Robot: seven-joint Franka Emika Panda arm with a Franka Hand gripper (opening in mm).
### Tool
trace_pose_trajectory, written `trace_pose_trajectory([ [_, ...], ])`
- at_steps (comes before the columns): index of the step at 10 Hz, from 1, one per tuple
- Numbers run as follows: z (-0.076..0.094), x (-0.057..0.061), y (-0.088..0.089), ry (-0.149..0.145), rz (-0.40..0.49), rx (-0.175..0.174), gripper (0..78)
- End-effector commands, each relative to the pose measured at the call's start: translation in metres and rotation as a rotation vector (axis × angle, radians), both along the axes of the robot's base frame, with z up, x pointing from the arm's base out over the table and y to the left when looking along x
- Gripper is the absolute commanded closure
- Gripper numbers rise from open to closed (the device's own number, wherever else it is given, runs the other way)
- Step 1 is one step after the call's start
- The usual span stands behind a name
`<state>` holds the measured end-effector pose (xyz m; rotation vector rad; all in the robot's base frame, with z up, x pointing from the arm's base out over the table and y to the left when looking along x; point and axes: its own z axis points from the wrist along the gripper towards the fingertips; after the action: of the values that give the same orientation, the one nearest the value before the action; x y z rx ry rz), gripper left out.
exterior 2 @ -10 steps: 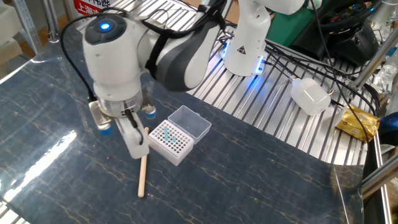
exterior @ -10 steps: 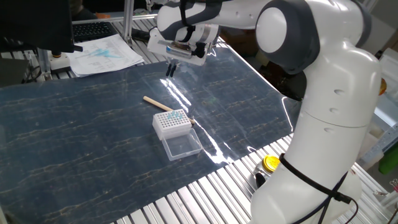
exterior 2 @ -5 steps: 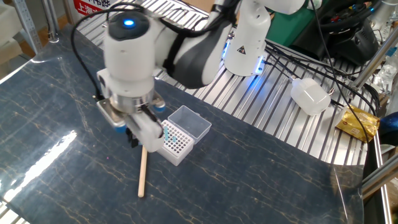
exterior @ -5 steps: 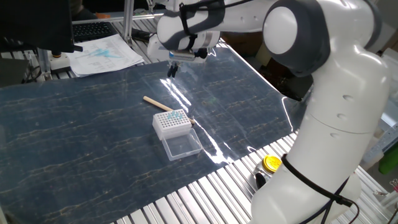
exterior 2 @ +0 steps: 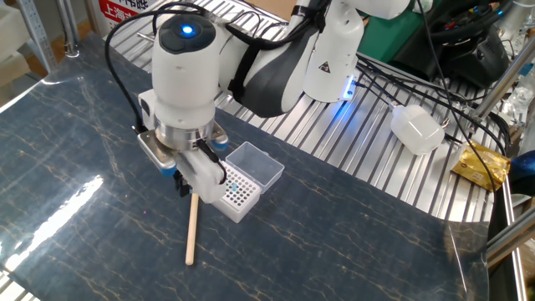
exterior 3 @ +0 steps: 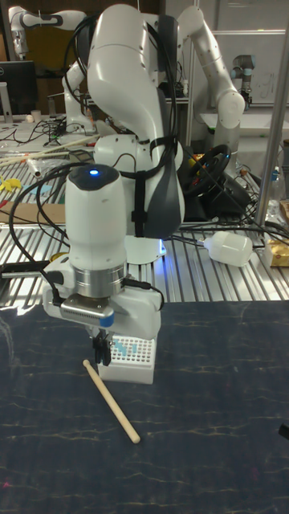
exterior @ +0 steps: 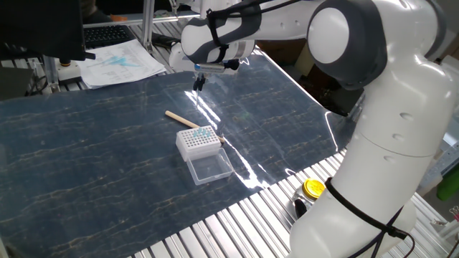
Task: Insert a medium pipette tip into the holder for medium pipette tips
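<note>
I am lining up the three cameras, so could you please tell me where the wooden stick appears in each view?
One fixed view: the stick lies left of centre, behind the holder.
The other fixed view: lower left of centre, beside the holder, its top under the gripper.
Tall fixed view: below centre, slanting down-right from the holder.
Shared landmark: the holder.

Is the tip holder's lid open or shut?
Open. The clear lid lies flat on the mat beside the holder, hinged back, leaving the hole grid uncovered in both fixed views.
</note>
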<state>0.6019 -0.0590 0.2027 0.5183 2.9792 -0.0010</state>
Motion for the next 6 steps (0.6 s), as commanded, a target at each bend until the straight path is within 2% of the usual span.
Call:
trace_pose_trajectory([
  [1,0.0017,0.0008,-0.0003,-0.003,-0.034,-0.001,76.4],
  [5,0.0017,0.0008,-0.0003,0.029,-0.075,-0.004,76.4],
  [6,0.0017,0.0008,-0.0003,0.037,-0.06,-0.002,76.4],
])
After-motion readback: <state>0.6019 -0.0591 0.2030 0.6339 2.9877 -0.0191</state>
